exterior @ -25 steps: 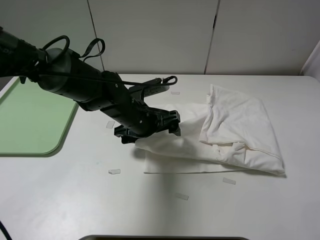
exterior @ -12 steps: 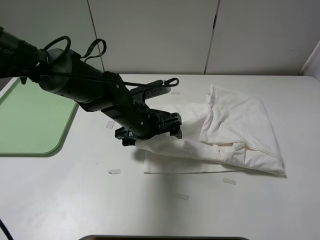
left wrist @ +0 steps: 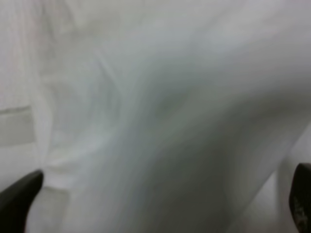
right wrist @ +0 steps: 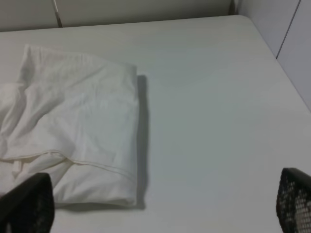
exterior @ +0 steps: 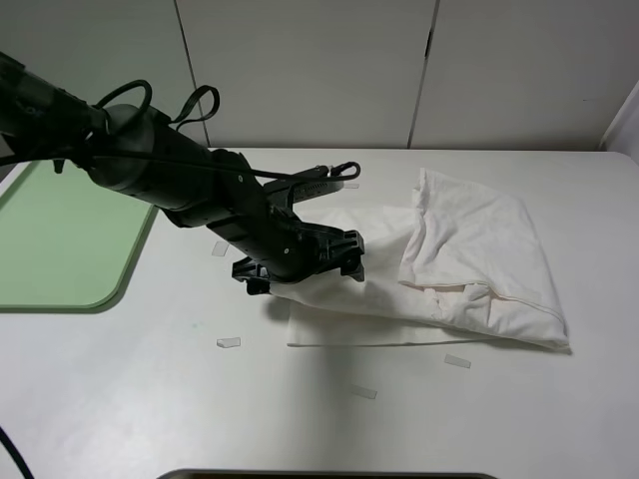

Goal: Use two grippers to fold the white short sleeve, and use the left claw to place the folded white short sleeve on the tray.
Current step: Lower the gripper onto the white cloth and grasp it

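Right now I am holding my left claw (left wrist: 158,201) spread wide, the two tips well apart and gripping nothing. The white short sleeve (exterior: 479,249) is filling the space between and under them, so close that it is blurring, and I cannot tell whether the tips are touching the cloth. From above, I am reaching across the table (exterior: 150,399) and hovering at the shirt's left end, where the loose lower layer is trailing out toward me. The rest of the bundle is lying away to my right, with its long axis running left to right across the table and the thicker folded part at the far end. That is what I am judging the next grasp to depend on: the cloth is lying directly under this claw, while the tray (exterior: 60,239) is sitting well apart on the opposite side, behind my arm, so any carry is going to run back leftward. Farther off, my right gripper (right wrist: 160,204) is hanging wide apart and empty, looking at the shirt's far end from a distance, so the left is much the nearer.
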